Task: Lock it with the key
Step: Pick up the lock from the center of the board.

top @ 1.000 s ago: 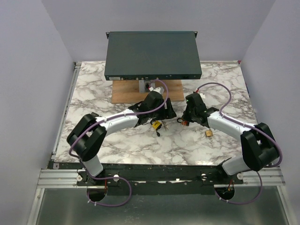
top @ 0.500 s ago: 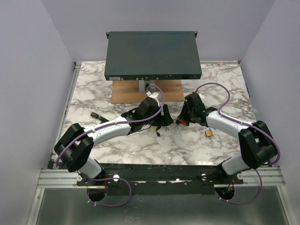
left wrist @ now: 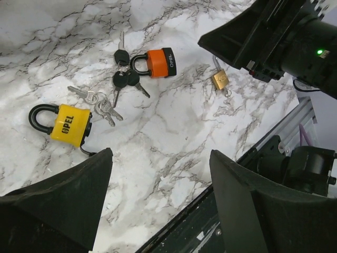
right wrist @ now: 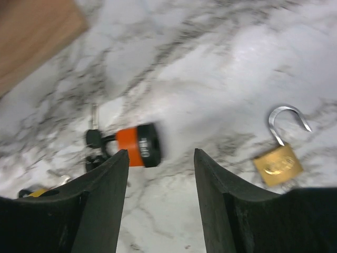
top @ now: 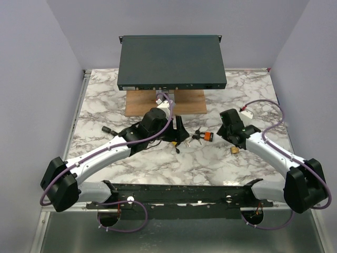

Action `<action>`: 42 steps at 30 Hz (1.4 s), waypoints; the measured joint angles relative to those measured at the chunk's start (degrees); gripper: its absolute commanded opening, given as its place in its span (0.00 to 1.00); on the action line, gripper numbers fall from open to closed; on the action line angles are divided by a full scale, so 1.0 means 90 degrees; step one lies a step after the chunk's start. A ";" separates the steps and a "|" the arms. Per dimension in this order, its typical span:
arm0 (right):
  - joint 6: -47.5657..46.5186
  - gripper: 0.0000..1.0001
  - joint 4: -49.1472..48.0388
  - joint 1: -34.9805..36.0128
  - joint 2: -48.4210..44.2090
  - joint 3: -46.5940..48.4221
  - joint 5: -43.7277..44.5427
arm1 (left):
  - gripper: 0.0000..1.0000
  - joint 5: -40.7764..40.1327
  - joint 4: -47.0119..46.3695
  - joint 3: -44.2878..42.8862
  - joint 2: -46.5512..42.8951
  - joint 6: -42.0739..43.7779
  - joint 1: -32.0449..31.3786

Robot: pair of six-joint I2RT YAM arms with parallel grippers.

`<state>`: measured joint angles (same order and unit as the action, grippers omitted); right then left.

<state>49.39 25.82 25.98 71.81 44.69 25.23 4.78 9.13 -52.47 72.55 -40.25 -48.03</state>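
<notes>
The left pincer (left wrist: 160,158) hangs spread and empty over the counter (left wrist: 174,132). The yellow padlock (left wrist: 66,125) lies just ahead of it, and the dark-headed keys (left wrist: 125,80) lie farther ahead, bunched at the orange padlock (left wrist: 159,62). The right pincer (right wrist: 160,155), also spread and empty, has the orange padlock just ahead and the open brass padlock (right wrist: 278,164) off to its side.

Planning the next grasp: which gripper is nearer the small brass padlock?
Right. The right gripper hangs close beside the brass padlock; the left gripper is farther off, across the orange padlock.
</notes>
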 measured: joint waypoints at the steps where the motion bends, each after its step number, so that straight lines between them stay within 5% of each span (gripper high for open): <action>1: 0.0136 0.57 0.0168 -0.0097 -0.0032 -0.0107 0.0085 | 0.73 0.0022 0.0053 -0.0005 -0.0053 0.0017 0.0000; 7: 0.0699 0.65 0.1032 -0.0435 -0.0301 -0.0707 0.0410 | 0.73 0.0180 0.0325 -0.0007 -0.0308 0.0022 0.0000; 13: 0.0918 0.93 0.1151 -0.0568 -0.0471 -0.0736 0.0559 | 0.73 0.0287 0.0459 -0.0010 -0.0461 0.0029 0.0002; 18: 0.0886 0.99 0.0682 -0.0984 -0.0537 -0.1154 0.0444 | 0.73 0.0393 0.0486 -0.0017 -0.0491 0.0041 0.0002; 33: 0.0301 0.93 -0.1202 -0.1273 -0.0520 -0.1860 -0.0884 | 0.73 0.0454 0.0714 -0.0029 -0.0576 0.0073 0.0044; 42: 0.0471 0.73 -0.1183 -0.0644 0.0053 -0.1515 -0.0663 | 0.73 0.0486 0.0770 -0.0097 -0.0576 0.0095 0.0095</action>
<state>53.63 15.18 20.18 72.29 31.05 19.27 9.15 16.05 -53.34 67.37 -39.40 -47.18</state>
